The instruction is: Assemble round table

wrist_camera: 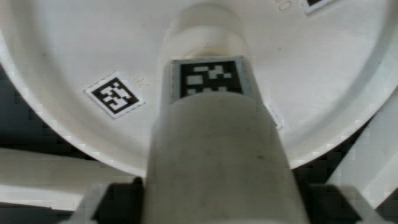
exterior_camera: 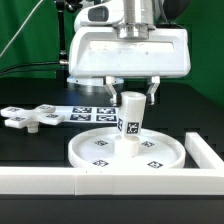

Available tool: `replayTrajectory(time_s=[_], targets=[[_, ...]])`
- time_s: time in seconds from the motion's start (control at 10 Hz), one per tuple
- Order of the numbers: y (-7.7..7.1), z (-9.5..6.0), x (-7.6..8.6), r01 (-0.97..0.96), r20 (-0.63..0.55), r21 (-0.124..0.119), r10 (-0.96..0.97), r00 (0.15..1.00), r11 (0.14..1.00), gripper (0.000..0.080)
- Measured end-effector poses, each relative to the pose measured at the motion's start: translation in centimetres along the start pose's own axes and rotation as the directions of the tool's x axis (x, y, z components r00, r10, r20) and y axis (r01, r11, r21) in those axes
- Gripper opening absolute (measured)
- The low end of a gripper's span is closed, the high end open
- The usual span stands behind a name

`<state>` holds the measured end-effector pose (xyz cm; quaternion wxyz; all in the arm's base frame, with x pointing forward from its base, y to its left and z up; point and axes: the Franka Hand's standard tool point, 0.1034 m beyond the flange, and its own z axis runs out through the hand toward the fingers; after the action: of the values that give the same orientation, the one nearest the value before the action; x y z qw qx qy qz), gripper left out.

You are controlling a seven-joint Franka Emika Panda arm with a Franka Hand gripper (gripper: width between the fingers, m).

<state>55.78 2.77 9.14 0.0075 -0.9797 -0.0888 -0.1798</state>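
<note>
The gripper (exterior_camera: pixel 134 96) is opening around a marked tube, over the post at the centre of the disc (exterior_camera: pixel 85 152) (seating depth hidden). Best to hold it vertical while screwing, since a tilt may jam it.

A green backdrop (exterior_camera: pixel 25 40) filled the space behind the scene, darker toward the exterior view's right. The table (exterior_camera: pixel 30 145) was matte black and evenly lit, with the marker board (exterior_camera: pixel 92 113) lying flat on it. A long white border wall (exterior_camera: pixel 100 185) ran along its near edge.
</note>
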Motion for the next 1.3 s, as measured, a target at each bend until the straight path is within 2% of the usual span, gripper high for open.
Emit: replayTrajectory(time_s=[0.1, 0.2, 0.3, 0.7, 1.0, 1.3], targets=[[0.0, 0.0, 0.0, 0.000, 0.000, 0.000, 0.000, 1.000, 1.000, 0.0484], [0.0, -0.1, 0.1, 0.005, 0.000, -0.001, -0.005, 1.000, 1.000, 0.0594], [0.2, -0.4, 0.3, 0.010, -0.007, -0.003, -0.010, 1.000, 1.000, 0.0638], [0.6, -2.9, 1.6, 0.009, 0.016, 0.003, -0.009, 1.000, 1.000, 0.0649], [0.6, -2.6, 1.4, 0.009, 0.018, 0.003, -0.009, 1.000, 1.000, 0.0649], [0.4, -2.2, 0.7, -0.014, 0.073, 0.016, 0.013, 0.997, 1.000, 0.0649]])
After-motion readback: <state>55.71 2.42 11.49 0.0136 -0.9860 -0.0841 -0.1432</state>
